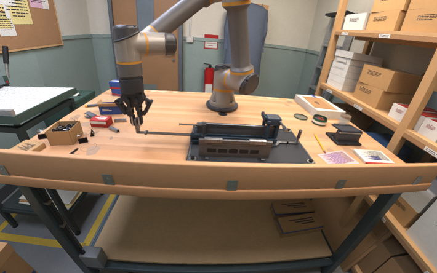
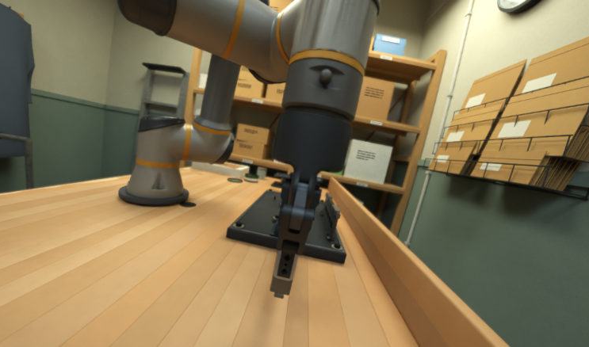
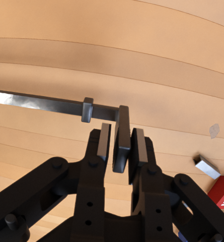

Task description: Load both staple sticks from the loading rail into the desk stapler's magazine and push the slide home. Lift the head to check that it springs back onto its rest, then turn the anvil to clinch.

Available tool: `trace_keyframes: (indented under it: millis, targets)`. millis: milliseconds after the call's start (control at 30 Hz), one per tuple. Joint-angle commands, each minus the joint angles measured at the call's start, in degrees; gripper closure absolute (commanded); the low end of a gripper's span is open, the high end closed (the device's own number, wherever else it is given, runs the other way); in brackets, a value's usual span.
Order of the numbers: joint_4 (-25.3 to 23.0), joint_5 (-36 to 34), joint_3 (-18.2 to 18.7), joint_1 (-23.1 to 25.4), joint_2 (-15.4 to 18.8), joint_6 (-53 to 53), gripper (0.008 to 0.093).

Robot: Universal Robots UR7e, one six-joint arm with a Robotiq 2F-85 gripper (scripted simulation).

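Note:
My gripper (image 1: 137, 125) stands upright over the left part of the bench, its fingers open around the upright tab (image 3: 121, 138) at the end of the magazine slide's rod and holding nothing. The slide rod (image 1: 165, 133) is pulled far out to the left of the desk stapler (image 1: 235, 133), which sits on its dark base plate (image 1: 283, 154) mid-bench. The loading rail (image 1: 235, 147) stands in front of the stapler with pale staple sticks (image 1: 235, 140) along its top. The second side camera shows my gripper (image 2: 284, 276) end-on, hiding most of the stapler.
The bench's raised front lip (image 2: 400, 267) runs close beside my gripper. Left of it lie a red staple box (image 1: 101, 121), a loose grey block (image 1: 113, 129), a cardboard box of clips (image 1: 63, 132) and a blue box (image 1: 109, 108). The arm's base (image 1: 222, 102) stands behind the stapler.

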Motion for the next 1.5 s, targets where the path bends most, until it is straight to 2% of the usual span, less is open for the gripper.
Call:
trace_keyframes:
  millis: [0, 467, 1100, 1333, 1467]
  targets:
    - [0.2, 0.0, -0.1, 0.0, -0.2, 0.0, 0.0774]
    - [8.3, 0.0, -4.1, 0.0, -4.3, 0.0, 0.0774]
    - [8.9, 0.0, -4.4, 0.0, -4.6, 0.0, 0.0774]
    - [8.9, 0.0, -4.4, 0.0, -4.6, 0.0, 0.0644]
    - [8.9, 0.0, -4.4, 0.0, -4.6, 0.0, 0.0634]
